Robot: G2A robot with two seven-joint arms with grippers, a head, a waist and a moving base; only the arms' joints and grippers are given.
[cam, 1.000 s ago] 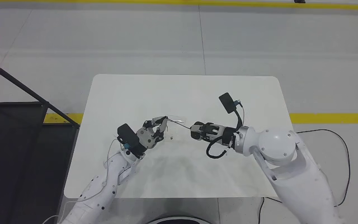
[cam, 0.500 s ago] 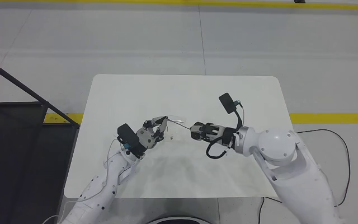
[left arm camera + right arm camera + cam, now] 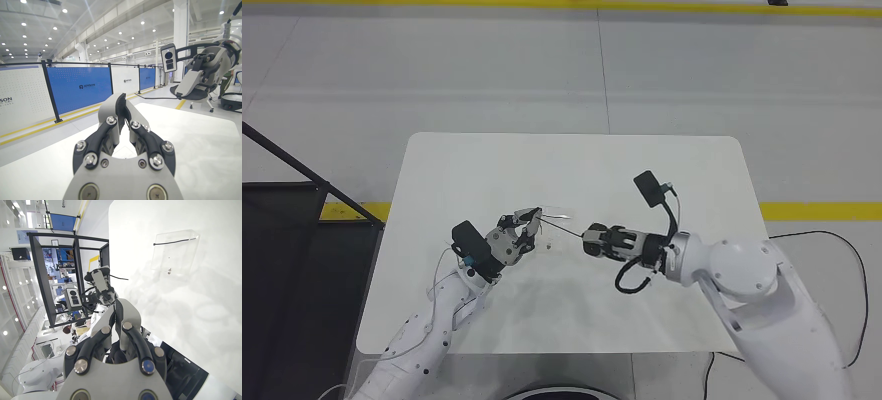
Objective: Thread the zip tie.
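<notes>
A thin black zip tie [image 3: 564, 229] reaches into the gap between my two grippers above the white table [image 3: 642, 170]. The left gripper [image 3: 533, 222] is shut on a separate thin black tie. In the right wrist view a short length of that tie [image 3: 119, 277] sticks out of the left gripper [image 3: 97, 273]. The right gripper [image 3: 588, 240] is shut on one end of the first tie. In the left wrist view the zip tie [image 3: 157, 98] runs from the right gripper [image 3: 176, 94] toward my left gripper [image 3: 123, 98]. The right gripper [image 3: 116, 306] stands with its pads pressed together.
A clear plastic box [image 3: 175, 256] lies on the table just beyond the left gripper, with another black zip tie [image 3: 172, 242] in it. In the top view the clear plastic box [image 3: 557, 212] shows faintly. The table's far edge lies well beyond both arms.
The right gripper has shifted slightly toward the table's near edge and its wrist has turned a little. The left arm has kept still.
</notes>
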